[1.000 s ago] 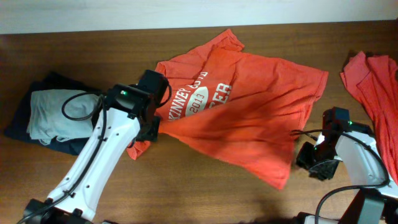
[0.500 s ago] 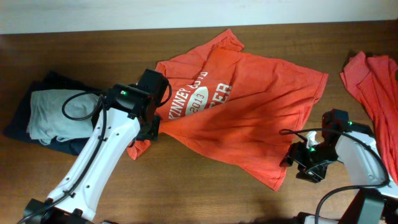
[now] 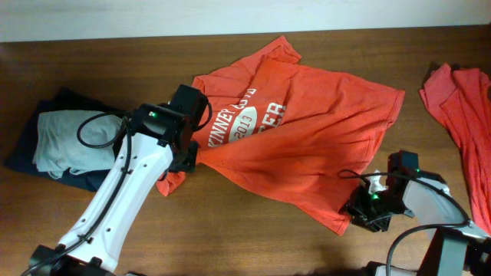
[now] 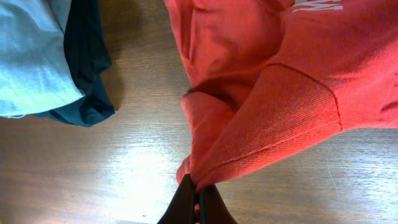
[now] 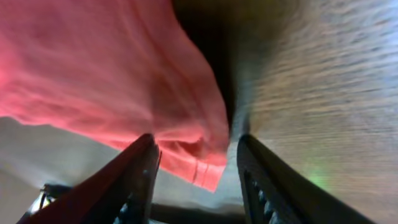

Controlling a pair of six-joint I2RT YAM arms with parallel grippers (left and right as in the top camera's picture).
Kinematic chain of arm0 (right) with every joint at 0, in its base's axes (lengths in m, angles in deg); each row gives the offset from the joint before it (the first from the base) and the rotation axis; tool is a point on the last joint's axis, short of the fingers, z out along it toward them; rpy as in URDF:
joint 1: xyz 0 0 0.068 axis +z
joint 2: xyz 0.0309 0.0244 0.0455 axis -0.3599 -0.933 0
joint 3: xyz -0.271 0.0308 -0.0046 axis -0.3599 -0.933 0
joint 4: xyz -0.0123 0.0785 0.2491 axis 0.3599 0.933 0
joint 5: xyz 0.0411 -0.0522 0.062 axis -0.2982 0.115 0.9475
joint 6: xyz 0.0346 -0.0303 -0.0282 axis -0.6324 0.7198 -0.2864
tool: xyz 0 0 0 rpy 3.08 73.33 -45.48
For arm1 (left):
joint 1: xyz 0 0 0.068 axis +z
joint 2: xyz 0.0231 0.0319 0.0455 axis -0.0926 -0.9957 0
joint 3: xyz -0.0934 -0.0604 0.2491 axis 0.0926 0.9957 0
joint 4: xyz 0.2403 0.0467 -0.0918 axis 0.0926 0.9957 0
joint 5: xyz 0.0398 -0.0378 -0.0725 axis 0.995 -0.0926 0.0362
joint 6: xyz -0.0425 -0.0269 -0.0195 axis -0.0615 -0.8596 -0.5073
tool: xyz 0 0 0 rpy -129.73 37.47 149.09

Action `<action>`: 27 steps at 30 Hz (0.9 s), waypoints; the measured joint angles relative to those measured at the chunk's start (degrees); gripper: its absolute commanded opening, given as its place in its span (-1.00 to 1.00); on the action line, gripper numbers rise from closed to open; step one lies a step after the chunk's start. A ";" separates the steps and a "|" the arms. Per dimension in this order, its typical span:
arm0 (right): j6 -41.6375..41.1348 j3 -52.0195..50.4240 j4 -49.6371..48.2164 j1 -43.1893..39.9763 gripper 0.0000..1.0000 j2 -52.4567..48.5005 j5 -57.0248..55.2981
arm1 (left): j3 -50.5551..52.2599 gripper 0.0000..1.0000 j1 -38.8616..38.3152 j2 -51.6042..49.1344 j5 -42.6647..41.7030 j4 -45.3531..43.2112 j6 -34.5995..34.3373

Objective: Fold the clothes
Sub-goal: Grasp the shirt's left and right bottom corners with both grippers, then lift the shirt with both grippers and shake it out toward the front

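Orange-red cotton T-shirt (image 3: 314, 146) with white print, lying rumpled on the brown wooden table (image 3: 245, 238).
The left claw (image 4: 198, 193) is clamped tight on a fold of its sleeve. The right claw (image 5: 198, 148) stands apart, the shirt's lower corner lying between its fingers. Folded navy and pale grey garments (image 3: 57, 142) lie beside the left claw.
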 measured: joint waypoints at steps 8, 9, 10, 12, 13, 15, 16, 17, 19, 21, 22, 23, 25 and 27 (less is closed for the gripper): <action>-0.46 -1.44 -0.98 0.00 -0.63 0.50 0.83 | 0.00 -0.99 0.00 0.00 0.00 0.00 0.00; -0.24 -1.62 -1.01 0.02 -0.67 0.50 0.87 | 0.00 -0.99 0.00 0.00 0.00 0.00 0.00; -0.46 -1.68 -0.94 0.04 -0.66 0.50 1.03 | 0.00 -0.99 0.00 0.00 0.00 0.00 0.00; -0.46 -1.77 -0.50 0.04 -0.66 0.50 1.14 | 0.00 -0.99 0.00 0.00 0.00 -0.02 0.00; -0.50 -1.77 -0.15 0.04 -0.72 0.50 1.14 | 0.00 -0.98 0.00 0.00 0.00 0.00 0.00; -0.42 -1.77 0.13 0.04 -0.82 0.50 1.14 | 0.00 -0.98 0.00 0.00 0.00 0.00 0.00; -0.50 -1.77 0.13 0.04 -0.83 0.50 1.29 | 0.00 -0.98 0.00 0.00 0.00 0.00 0.00; -0.57 -1.77 0.17 0.04 -0.85 0.50 1.31 | 0.00 -0.98 0.00 0.00 0.00 0.00 0.00; -0.61 -1.77 0.42 0.04 -0.92 0.50 1.31 | 0.00 -0.98 0.00 0.00 0.00 0.00 0.00; -0.52 -1.70 0.94 0.04 -0.91 0.50 1.31 | 0.00 -0.98 0.00 0.00 0.00 0.00 0.00; -0.42 -1.51 1.38 0.04 -0.91 0.50 1.29 | 0.00 -0.99 0.00 0.00 0.00 0.00 0.00; -0.35 -0.74 2.27 0.04 -0.91 0.50 1.29 | 0.00 -0.99 0.00 0.00 0.00 0.02 0.00; 0.48 0.96 3.98 0.04 -0.91 0.68 1.11 | 0.00 -0.99 0.00 0.00 0.02 0.11 0.00; 1.57 4.66 6.82 0.04 -0.92 2.29 0.26 | -0.13 -0.99 0.02 0.00 0.04 0.70 0.00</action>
